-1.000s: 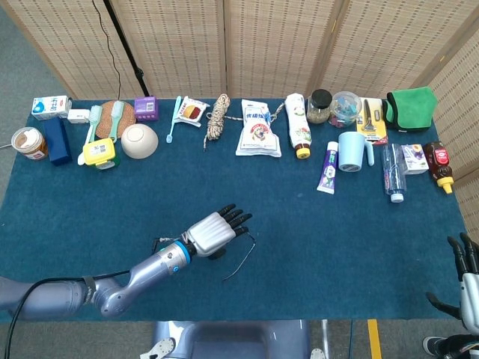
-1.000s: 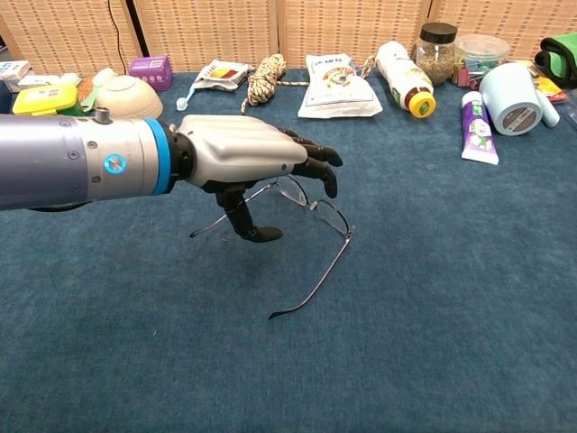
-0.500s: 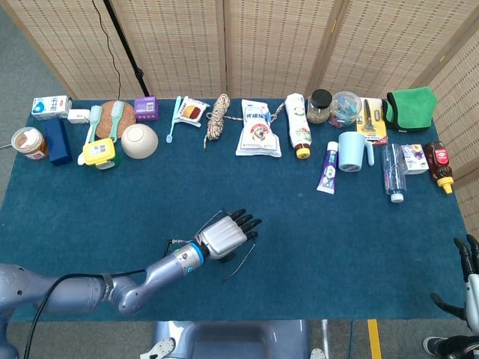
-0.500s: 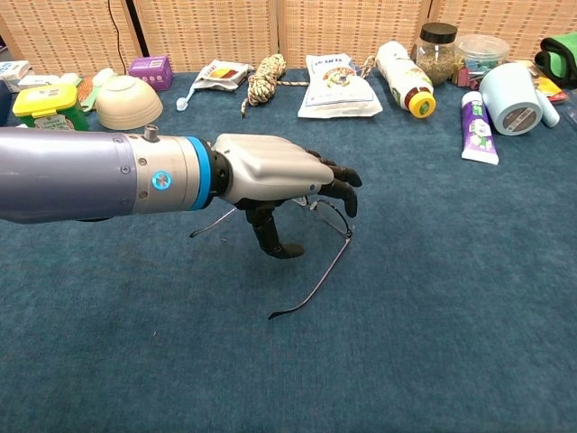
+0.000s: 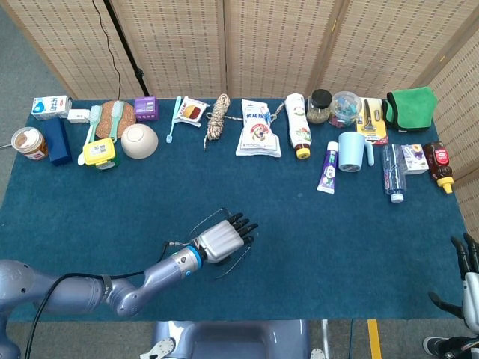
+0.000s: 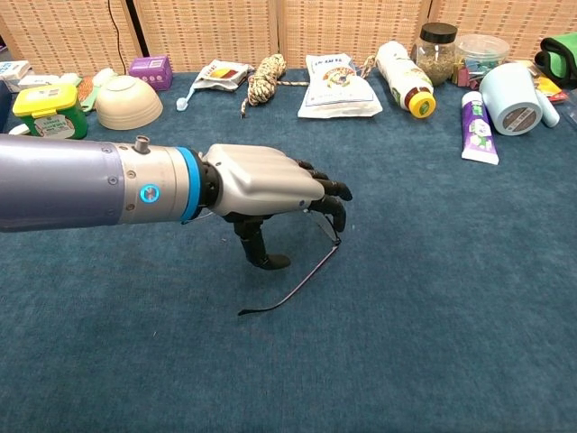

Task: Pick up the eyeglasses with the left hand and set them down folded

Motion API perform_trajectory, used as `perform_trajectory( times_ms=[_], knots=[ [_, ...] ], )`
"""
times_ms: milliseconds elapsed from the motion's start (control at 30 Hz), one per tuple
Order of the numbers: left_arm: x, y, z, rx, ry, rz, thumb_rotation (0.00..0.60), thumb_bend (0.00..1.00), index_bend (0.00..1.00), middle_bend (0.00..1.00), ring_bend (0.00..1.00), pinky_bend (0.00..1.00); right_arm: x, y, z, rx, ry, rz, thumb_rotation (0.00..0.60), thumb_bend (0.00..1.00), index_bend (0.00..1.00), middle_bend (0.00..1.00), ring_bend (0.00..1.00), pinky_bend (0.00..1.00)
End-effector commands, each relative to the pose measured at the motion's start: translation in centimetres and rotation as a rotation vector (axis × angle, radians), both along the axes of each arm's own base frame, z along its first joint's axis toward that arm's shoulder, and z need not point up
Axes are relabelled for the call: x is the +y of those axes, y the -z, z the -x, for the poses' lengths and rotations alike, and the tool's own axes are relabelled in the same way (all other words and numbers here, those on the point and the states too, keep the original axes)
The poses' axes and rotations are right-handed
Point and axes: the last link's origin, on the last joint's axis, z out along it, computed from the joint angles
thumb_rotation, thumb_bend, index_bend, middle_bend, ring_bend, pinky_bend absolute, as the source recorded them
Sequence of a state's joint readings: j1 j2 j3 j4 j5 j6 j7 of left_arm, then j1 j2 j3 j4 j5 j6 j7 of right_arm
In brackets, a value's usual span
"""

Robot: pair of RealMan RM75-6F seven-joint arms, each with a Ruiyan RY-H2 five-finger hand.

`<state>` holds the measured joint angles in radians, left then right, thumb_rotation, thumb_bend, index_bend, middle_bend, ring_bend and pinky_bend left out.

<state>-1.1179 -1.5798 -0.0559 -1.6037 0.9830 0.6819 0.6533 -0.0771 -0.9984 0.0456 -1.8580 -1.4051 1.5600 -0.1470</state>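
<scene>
The thin wire-framed eyeglasses (image 6: 297, 280) lie mid-table near the front, unfolded. One temple trails toward me and to the left over the blue cloth. In the head view the other temple (image 5: 203, 221) sticks out to the upper left of my left hand (image 5: 223, 241). That left hand (image 6: 270, 180) covers the front of the eyeglasses (image 5: 236, 265), fingers curled down over the lenses and thumb pointing down underneath, gripping the frame. The lenses are hidden by the hand. My right hand (image 5: 468, 288) hangs off the table's front right corner, fingers apart and holding nothing.
A row of items lines the far edge: a bowl (image 5: 140, 140), a rope coil (image 5: 218, 116), a white bag (image 5: 258, 129), a bottle (image 5: 298, 123), a toothpaste tube (image 5: 328, 166) and a blue cup (image 5: 354, 151). Blue cloth (image 6: 433, 298) surrounds the eyeglasses.
My left hand closed its fingers over the eyeglasses' front and drew back slightly to the left. The eyeglasses shifted with it, the trailing temple sliding left.
</scene>
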Motion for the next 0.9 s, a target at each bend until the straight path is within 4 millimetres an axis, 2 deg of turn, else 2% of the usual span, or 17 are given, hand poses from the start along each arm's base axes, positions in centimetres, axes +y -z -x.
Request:
perform_trajectory(
  times_ms=[33, 500, 700, 767, 900],
  knots=[
    [-0.4, -0.7, 0.6, 0.025, 0.025, 0.0, 0.514, 0.37, 0.22, 0.0, 0.0, 0.0, -0.1, 0.1, -0.1, 0.0, -0.003, -0.002, 0.6, 0.0, 0.03, 0.0, 0.0, 0.0],
    [-1.5, -3.9, 3.4, 0.052, 0.042, -0.02, 0.514, 0.38, 0.24, 0.0, 0.0, 0.0, -0.5, 0.6, -1.0, 0.004, -0.02, -0.016, 0.6, 0.0, 0.03, 0.0, 0.0, 0.0],
    [-1.6, -4.3, 3.1, -0.036, -0.008, -0.037, 0.514, 0.37, 0.2, 0.0, 0.0, 0.0, -0.6, 0.6, -1.1, 0.002, -0.025, -0.018, 0.6, 0.0, 0.03, 0.0, 0.0, 0.0],
    [-1.6, -4.1, 3.2, -0.048, -0.012, -0.049, 0.499, 0.37, 0.15, 0.0, 0.0, 0.0, -0.6, 0.6, -1.0, 0.001, -0.025, -0.017, 0.6, 0.0, 0.03, 0.0, 0.0, 0.0],
    [-1.6, -3.6, 3.3, -0.064, -0.029, -0.069, 0.413, 0.34, 0.09, 0.0, 0.0, 0.0, -0.5, 0.6, -0.9, -0.003, -0.022, -0.016, 0.6, 0.0, 0.03, 0.0, 0.0, 0.0]
  ],
)
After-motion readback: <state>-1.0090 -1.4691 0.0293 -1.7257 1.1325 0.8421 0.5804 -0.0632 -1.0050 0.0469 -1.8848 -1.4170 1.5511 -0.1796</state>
